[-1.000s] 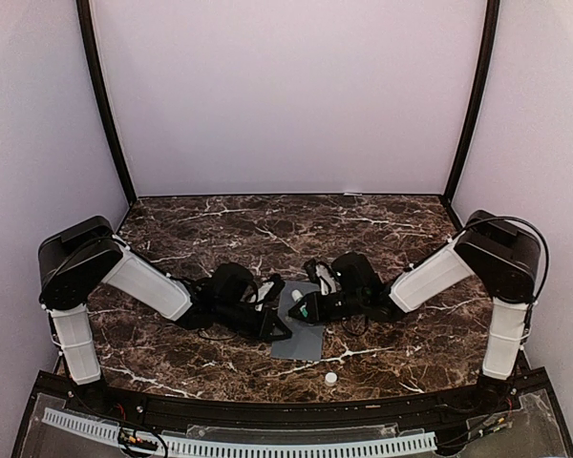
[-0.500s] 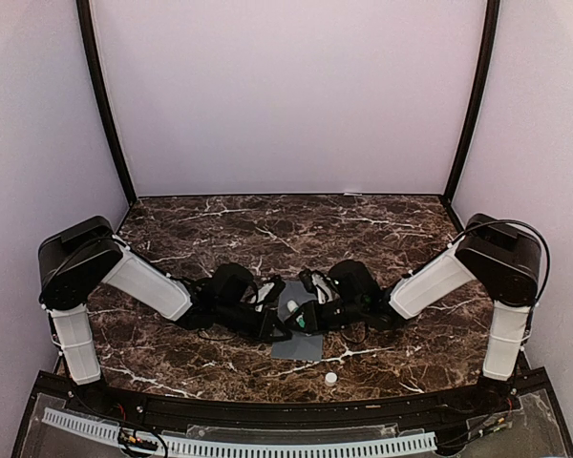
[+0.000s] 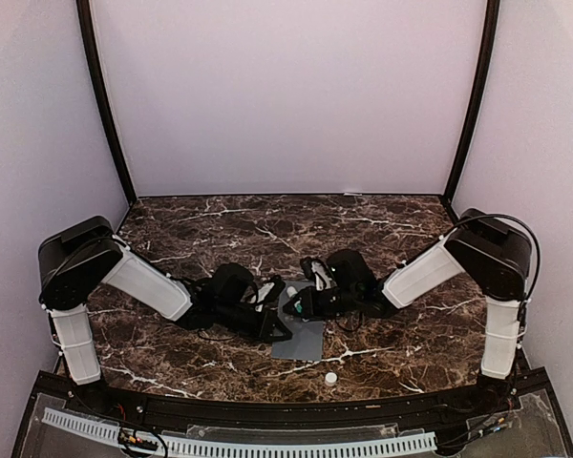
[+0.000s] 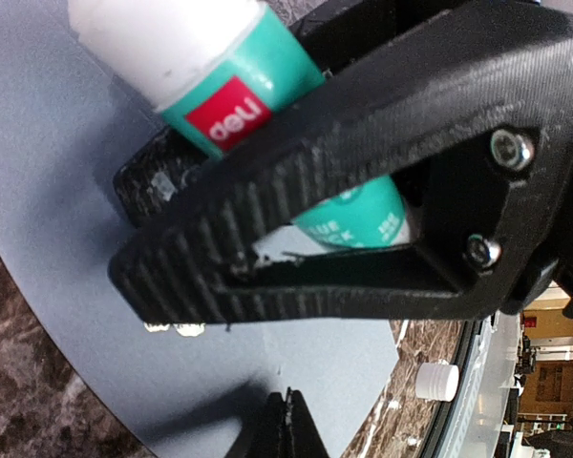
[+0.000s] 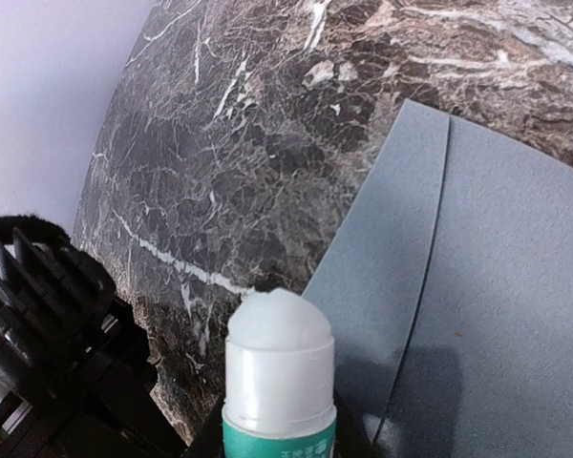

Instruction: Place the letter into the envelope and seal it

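The envelope (image 3: 301, 342) lies flat on the bench (image 3: 220, 219) near its front edge. Only a small white cap (image 3: 330, 378) sits nearer, loose on the dark veined marble. The envelope is matte slate-grey paper, and the right wrist view shows one straight fold line crossing it. The letter shows in no view; I judge it is already tucked inside.

At the envelope's left edge, the left end effector (image 4: 286, 425) has its tips fully closed on nothing. They point down onto the grey paper and seem to pin it.

Just beyond, the right end effector (image 3: 299, 303) grips a glue stick (image 5: 279, 382): a teal-labelled tube with a white collar and a rounded, uncapped white tip. Its ribbed black fingers clamp the barrel.

Over the last second the right arm has slid left, carrying the stick further over the envelope toward the left end effector, which has not moved. I read that as gluing the flap underway, with folding and pressing yet to come.
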You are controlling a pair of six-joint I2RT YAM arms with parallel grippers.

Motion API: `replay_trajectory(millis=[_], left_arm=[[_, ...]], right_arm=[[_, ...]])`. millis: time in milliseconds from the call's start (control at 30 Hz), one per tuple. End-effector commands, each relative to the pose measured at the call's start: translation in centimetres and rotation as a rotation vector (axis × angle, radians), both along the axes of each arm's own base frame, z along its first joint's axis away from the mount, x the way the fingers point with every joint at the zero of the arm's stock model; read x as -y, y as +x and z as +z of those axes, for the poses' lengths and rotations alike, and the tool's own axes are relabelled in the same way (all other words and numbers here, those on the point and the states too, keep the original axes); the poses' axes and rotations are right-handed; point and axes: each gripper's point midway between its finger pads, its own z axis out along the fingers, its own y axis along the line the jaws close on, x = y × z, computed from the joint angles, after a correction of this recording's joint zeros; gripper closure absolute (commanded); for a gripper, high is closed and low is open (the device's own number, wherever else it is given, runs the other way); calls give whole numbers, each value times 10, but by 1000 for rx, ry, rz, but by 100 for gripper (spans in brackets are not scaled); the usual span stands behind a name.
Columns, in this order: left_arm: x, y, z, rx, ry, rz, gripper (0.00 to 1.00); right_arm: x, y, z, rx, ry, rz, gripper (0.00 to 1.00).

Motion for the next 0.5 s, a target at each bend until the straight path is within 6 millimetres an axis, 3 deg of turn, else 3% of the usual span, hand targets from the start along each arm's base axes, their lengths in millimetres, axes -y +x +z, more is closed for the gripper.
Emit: replay_trajectory(millis=[0,167,467], left_arm=[[-10,-7,-16,-20,61,0,100],[-10,-7,-15,-19,62,0,100],[-9,-5,-13,-13,59,2,100]], right_arm=[[13,9,-25,-22,-77,-43,100],[14,-4,-24,-43,-56,-4,100],[21,-46,-25,-96,-46,33,100]])
